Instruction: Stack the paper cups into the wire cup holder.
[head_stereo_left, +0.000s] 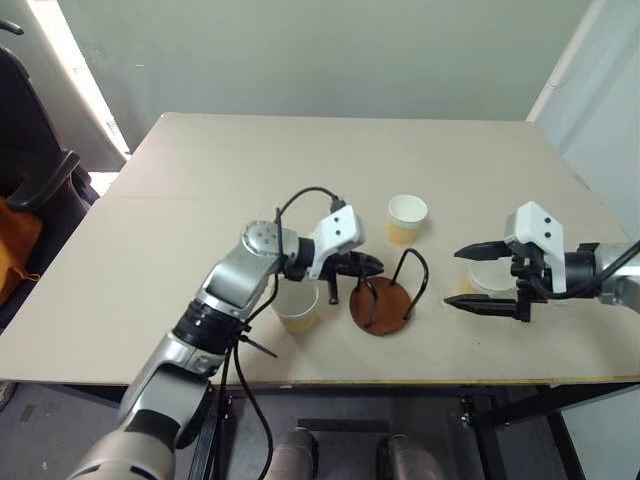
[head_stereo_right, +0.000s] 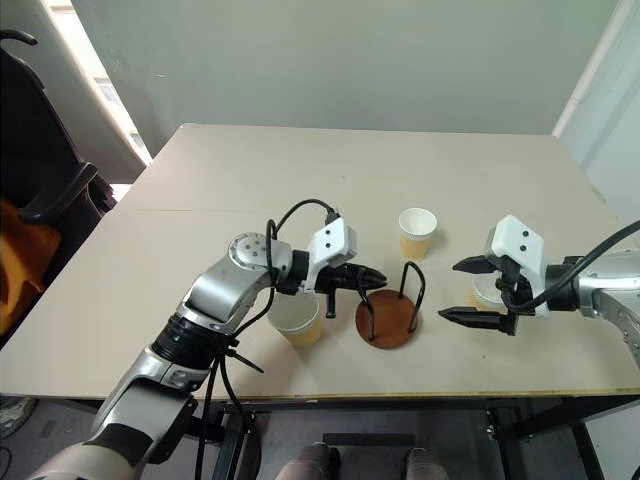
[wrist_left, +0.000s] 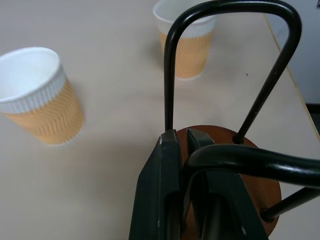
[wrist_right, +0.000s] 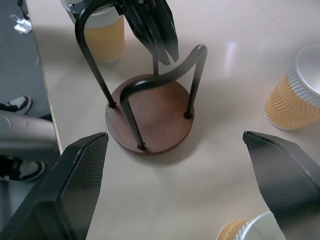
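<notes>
The wire cup holder (head_stereo_left: 382, 303), a brown disc with two black wire loops, stands near the table's front edge. My left gripper (head_stereo_left: 374, 265) is shut at the top of its nearer loop, and in the left wrist view that wire (wrist_left: 235, 159) runs into the gap between the fingertips (wrist_left: 169, 150). One paper cup (head_stereo_left: 298, 306) stands under my left wrist. A second paper cup (head_stereo_left: 406, 219) stands behind the holder. A third paper cup (head_stereo_left: 490, 279) stands on the table below the spread fingers of my open right gripper (head_stereo_left: 470, 277), which points left toward the holder (wrist_right: 150, 125).
The beige table (head_stereo_left: 200, 200) has bare room at the back and left. Its front edge runs just below the holder. A black chair (head_stereo_left: 40, 185) with something orange on it stands off the left edge.
</notes>
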